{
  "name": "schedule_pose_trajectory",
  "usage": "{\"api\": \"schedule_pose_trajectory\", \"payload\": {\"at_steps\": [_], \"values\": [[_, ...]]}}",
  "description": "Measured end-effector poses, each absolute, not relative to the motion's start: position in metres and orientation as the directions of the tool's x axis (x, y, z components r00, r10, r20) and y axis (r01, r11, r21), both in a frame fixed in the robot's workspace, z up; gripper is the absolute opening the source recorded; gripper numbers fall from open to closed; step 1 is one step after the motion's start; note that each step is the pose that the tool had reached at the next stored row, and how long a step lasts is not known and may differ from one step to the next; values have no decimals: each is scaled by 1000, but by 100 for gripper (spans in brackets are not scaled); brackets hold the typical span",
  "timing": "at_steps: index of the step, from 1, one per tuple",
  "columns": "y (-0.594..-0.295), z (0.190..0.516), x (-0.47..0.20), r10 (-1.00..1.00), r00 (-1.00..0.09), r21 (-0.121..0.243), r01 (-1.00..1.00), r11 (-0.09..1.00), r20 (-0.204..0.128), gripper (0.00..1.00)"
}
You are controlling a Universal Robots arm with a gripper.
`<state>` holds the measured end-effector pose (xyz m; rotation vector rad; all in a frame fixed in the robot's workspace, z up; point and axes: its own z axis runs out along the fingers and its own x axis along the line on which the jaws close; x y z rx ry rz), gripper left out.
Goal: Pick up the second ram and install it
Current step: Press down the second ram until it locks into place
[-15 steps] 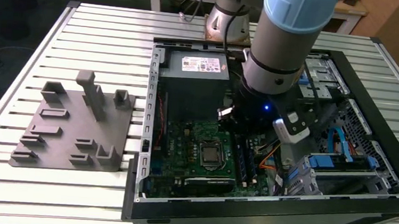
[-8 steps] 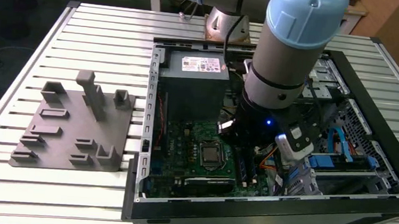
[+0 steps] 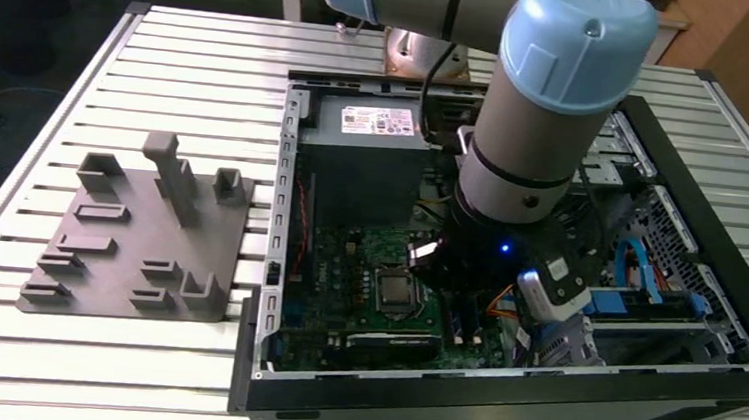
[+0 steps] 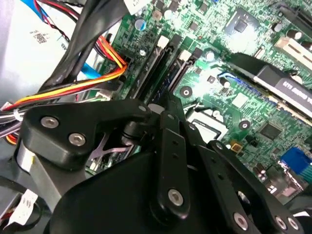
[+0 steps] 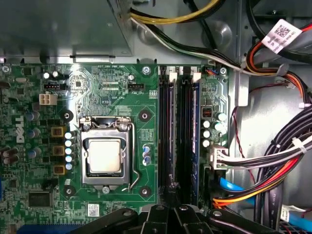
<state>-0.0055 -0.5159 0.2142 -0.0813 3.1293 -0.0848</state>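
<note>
Looking down past the black fingers point(image 4: 168, 111), I see the two tips drawn together with no gap between them. They come to a point right over the near end of the memory slots, and they have hold of nothing that I can make out.

The second ram point(image 5: 167, 131), a thin dark greenish-blue circuit-board stick, stands on edge in the slot straight ahead of the tips. Its long axis runs directly away from them. In the first wrist view the fingers point(image 5: 171, 209) sit at that stick's near end, and I cannot tell whether they touch it or hover just above. I judge the stick to be in its slot, though I cannot say whether it is fully seated.

A second narrow stick with a bluish edge point(image 5: 195, 131) stands parallel, just beside it. On the other side lies the silver square processor socket point(image 5: 103, 155) on the green motherboard point(image 5: 122, 83).

In the exterior view the grey-and-blue robot arm point(image 3: 541, 133) reaches down into the open black computer case point(image 3: 682, 385). The slots run roughly from 12 to 6 o'clock under the wrist. At 9 o'clock from the case, a grey moulded parts holder point(image 3: 144, 242) lies on the slatted metal desk point(image 3: 199, 56).
</note>
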Motion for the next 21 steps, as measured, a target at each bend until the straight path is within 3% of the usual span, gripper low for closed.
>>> {"api": "schedule_pose_trajectory", "payload": {"at_steps": [6, 16, 21], "values": [[-516, 220, -5, -52, -999, -50, -52, 997, -11, 11], [-516, 265, -5, -52, -999, -53, -52, 997, -9, 11], [-516, 265, -5, -52, -999, -52, -52, 997, -10, 11]]}}
